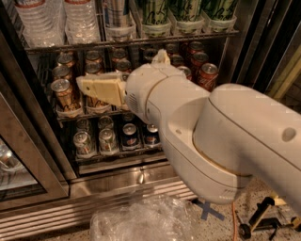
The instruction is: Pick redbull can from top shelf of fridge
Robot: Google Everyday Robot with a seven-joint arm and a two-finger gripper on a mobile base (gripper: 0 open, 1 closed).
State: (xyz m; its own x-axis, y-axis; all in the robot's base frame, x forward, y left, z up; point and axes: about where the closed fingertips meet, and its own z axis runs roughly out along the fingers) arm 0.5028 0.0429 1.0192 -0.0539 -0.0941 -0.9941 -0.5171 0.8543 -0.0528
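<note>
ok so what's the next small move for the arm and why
Probably raise the gripper. It sits in front of the gold cans, one level below the top shelf. The redbull can stands up there between the water bottles and the green cans, above and slightly left of the gripper.

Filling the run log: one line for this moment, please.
phase: pre-grasp | pincer: before middle-shelf cans, below top shelf | redbull can: on top shelf, ungrasped
</note>
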